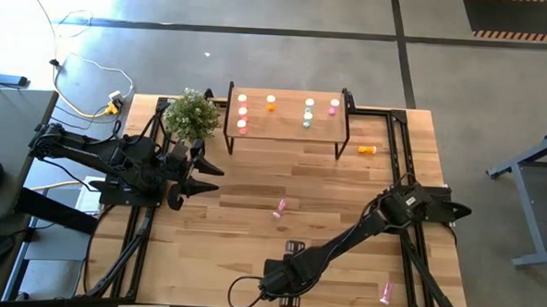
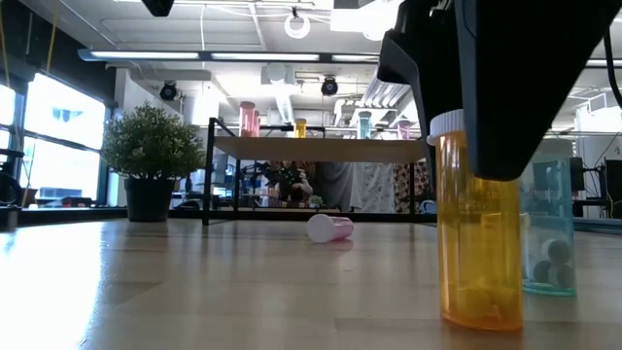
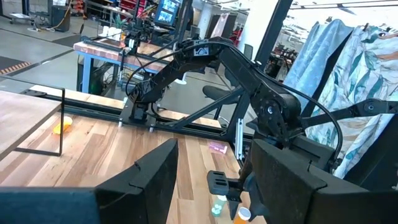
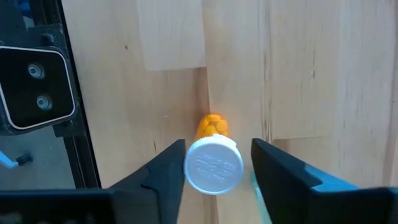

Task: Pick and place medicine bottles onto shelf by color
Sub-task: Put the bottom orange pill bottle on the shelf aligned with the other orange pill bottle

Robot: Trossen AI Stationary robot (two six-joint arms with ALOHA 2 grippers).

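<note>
- high view: the shelf [image 1: 289, 125] stood at the far side of the table [image 1: 243, 226], beside a potted plant [image 1: 191, 114]. bottles stood on it in groups: pink ones [image 1: 242, 112] at one end, then an orange one [image 1: 271, 102], pale green ones [image 1: 309, 112] and another pink one [image 1: 334, 105]. an orange bottle [image 1: 367, 149] lay on the table just past the shelf, a pink bottle [image 1: 280, 207] lay near the table's middle, and another pink bottle [image 1: 386, 291] lay near the front right corner. the left gripper [image 1: 198, 176] hung near the plant; the right gripper [image 1: 282, 282] reached down at the front edge.
- low view: the right gripper [image 2: 486, 146] stood over an upright orange bottle [image 2: 476, 228], with a pale green bottle [image 2: 549, 233] just behind it; the lying pink bottle [image 2: 329, 227] lay farther back before the shelf [image 2: 321, 149].
- left wrist view: the left gripper [image 3: 211, 180] had its fingers [image 3: 155, 174] spread apart, grasping nothing; the right arm [image 3: 249, 87] showed beyond.
- right wrist view: the right gripper [image 4: 214, 165] had a finger [image 4: 163, 168] on each side of the upright orange bottle's white cap [image 4: 213, 165], small gaps showing between cap and fingers, so not clenched on it.
</note>
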